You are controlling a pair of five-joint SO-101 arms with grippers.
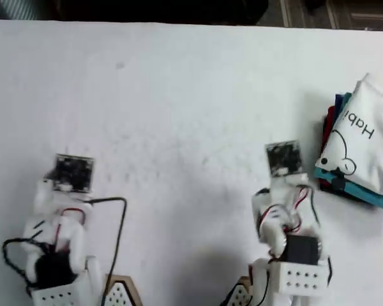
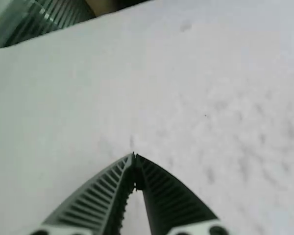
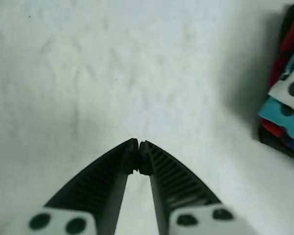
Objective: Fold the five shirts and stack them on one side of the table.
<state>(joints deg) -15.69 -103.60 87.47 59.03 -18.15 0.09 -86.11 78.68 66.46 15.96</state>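
While both arms rest at the near edge of the white surface (image 1: 179, 95), the left jaws are together on nothing, and the right jaws likewise, tips touching. Beyond, off to the right arm (image 1: 287, 217)'s outer side, lies the stack of folded shirts (image 1: 360, 153), white one on top, apart from the jaws. Being soft, light cloth, it would probably take best a pinch at a folded edge

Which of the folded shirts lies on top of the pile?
The white shirt with black print lies uppermost; the teal shirt and the red shirt show only their edges beneath it.
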